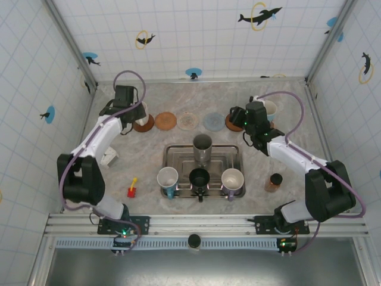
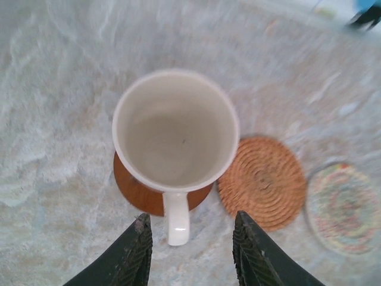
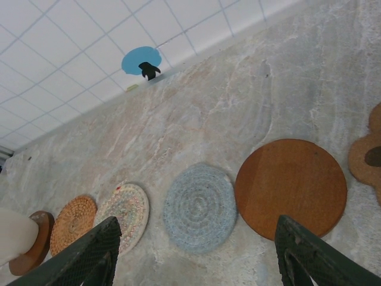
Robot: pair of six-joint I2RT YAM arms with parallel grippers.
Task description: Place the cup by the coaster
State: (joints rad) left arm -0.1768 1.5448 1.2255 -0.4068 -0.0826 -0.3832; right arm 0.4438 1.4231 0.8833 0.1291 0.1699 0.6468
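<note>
At the far left of the counter [image 1: 146, 170], the cup [image 2: 175, 128] is stood upright on a brown coaster [image 2: 136, 192], mouth up, its handle pointed back between the parted fingers of the left gripper [image 2: 191, 217], untouched by them. A woven coaster [image 2: 262, 182] and a braided coaster [image 2: 344, 205] are laid just beside it. The right gripper [image 3: 196, 219] is spread wide, empty, above the row.

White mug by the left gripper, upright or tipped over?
Upright: the white mug stands on the brown coaster, open mouth up, empty inside.
</note>
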